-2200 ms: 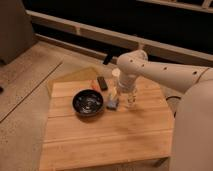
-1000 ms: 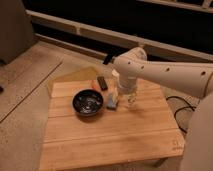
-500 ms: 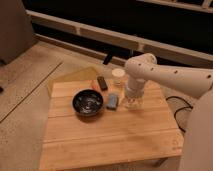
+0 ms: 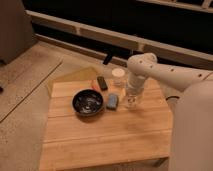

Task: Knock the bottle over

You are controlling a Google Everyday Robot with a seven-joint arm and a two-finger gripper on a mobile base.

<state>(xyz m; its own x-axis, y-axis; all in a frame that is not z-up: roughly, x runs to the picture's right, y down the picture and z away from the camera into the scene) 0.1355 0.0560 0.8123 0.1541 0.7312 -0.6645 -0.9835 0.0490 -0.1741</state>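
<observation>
pincer (image 4: 133, 98) hangs over the table, hemmed by blue block (image 4: 112, 101) left and white cylinder (image 4: 118, 77) behind.

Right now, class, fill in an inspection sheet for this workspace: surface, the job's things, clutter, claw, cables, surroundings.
Surface: low wooden slat table, bare planks at the front.
Job's things: bottle not plainly to be made out.
Clutter: black bowl; flat blue block beside the bowl; short white cylinder behind the block; small dark object near the back edge.
Claw: claw at the end of the white arm, above the table, right of the blue block.
Cables: dark cable on the floor right of the table.
Surroundings: speckled floor; dark wall with pale ledges behind.
</observation>
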